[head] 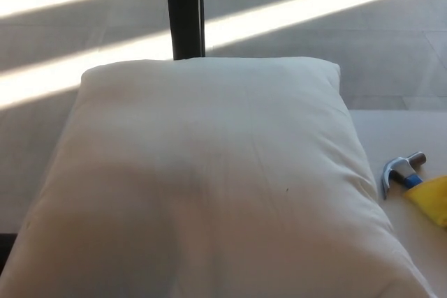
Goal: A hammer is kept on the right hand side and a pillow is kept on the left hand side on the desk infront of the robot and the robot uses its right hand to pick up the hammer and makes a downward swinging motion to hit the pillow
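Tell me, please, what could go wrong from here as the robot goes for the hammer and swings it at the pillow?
1. The hammer lies at the right edge of the head view, its yellow handle partly cut off, so the grasp may be hard to aim.
2. Its metal head sits close beside the pillow; reaching in could nudge the pillow or catch its edge.
3. Neither robot hand is in view, so the approach cannot be checked yet.

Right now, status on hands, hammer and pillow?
Both hands out of view. Hammer lies ungrasped on the desk at the right edge, head beside the pillow. Pillow fills the desk's left and centre. Nothing in the way.
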